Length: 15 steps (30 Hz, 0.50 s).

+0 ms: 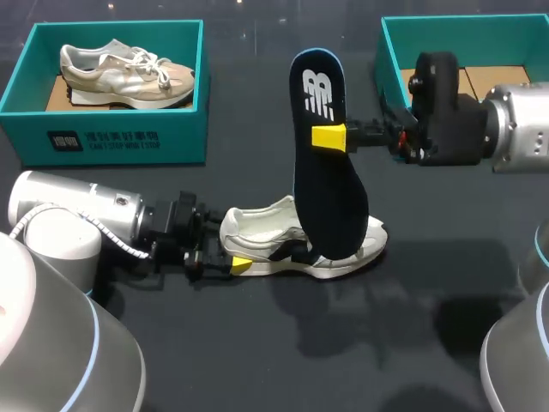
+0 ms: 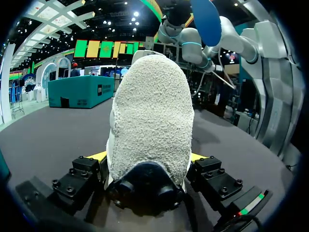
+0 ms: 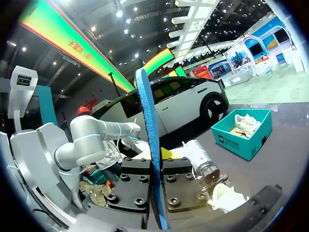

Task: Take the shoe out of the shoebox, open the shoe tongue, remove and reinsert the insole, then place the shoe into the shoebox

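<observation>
A white shoe [image 1: 296,245] lies on its sole mid-table. My left gripper [image 1: 236,257] comes in from the left, and its yellow-tipped fingers press on both sides of the heel [image 2: 149,116], so it is shut on the shoe. My right gripper [image 1: 334,137] is shut on a dark blue insole [image 1: 326,154]. The insole stands nearly upright, its lower end in the air well above the shoe. In the right wrist view the insole [image 3: 150,145] shows edge-on between the fingers, with the shoe [image 3: 227,195] beyond. Its blue underside [image 2: 206,19] shows high ahead of my left gripper.
A teal shoebox [image 1: 111,129] at the back left holds a beige shoe [image 1: 124,73]. A second teal shoebox [image 1: 403,43] stands at the back right, partly hidden behind my right arm [image 1: 480,124]. The dark table stretches in front of the shoe.
</observation>
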Tool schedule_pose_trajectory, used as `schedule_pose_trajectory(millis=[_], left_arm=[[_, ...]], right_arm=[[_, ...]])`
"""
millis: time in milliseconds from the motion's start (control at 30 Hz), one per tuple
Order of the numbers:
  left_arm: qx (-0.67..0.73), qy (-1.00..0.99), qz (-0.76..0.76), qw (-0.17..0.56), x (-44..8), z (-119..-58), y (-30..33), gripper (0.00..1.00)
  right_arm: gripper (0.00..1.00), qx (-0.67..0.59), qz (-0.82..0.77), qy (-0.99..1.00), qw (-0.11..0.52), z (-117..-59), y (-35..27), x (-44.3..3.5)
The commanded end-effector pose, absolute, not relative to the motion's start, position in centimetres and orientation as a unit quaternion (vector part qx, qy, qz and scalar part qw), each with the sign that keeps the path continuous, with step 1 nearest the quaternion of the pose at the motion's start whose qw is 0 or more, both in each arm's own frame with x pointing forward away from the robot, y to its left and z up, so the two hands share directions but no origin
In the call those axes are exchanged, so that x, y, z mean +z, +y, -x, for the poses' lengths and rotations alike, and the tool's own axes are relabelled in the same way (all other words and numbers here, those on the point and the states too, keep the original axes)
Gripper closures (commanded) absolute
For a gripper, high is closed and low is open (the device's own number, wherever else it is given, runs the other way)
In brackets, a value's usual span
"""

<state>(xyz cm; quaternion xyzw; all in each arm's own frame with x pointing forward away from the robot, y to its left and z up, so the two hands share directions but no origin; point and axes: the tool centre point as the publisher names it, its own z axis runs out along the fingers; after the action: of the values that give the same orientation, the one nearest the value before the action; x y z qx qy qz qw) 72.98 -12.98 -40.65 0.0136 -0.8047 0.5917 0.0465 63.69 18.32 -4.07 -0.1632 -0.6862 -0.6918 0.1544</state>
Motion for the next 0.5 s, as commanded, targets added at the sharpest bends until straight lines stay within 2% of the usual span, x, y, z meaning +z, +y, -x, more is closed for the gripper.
schedule_pose_trajectory(millis=[33, 500], left_arm=[[0.592, -0.805, -0.014, 0.047, -40.9, -72.92, -12.96, 1.0], [0.592, -0.805, -0.014, 0.047, -40.9, -72.92, -12.96, 1.0]], right_arm=[[1.0, -0.703, 0.176, -0.672, 0.152, -60.89, 15.53, -4.71], [1.0, -0.703, 0.176, -0.672, 0.152, -60.89, 15.53, -4.71]])
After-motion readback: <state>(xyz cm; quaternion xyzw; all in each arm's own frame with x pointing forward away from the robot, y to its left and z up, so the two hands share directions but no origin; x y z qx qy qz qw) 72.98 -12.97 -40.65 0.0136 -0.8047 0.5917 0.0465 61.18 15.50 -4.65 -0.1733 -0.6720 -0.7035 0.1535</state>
